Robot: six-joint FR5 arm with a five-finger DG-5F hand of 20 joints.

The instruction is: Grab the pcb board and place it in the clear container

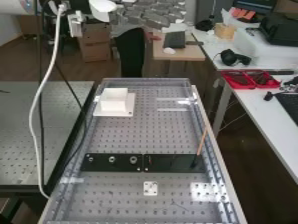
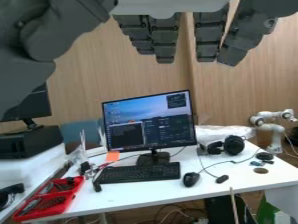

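High view: robot hand (image 1: 151, 19), fingers straight, spread. Wrist view: monitor (image 2: 149, 122) text too small to read.

The perforated bench (image 1: 143, 135) carries a white block (image 1: 115, 101), dark panels (image 1: 122, 167), a small plate (image 1: 151, 191).

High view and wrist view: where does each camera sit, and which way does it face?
High view: fixed above the bench's near end, looking down along it; the robot's hand shows at the top.
Wrist view: on the robot's wrist, facing a white desk and screen; fingers hang in.
Shared: the hand and, apparently, the red trays.
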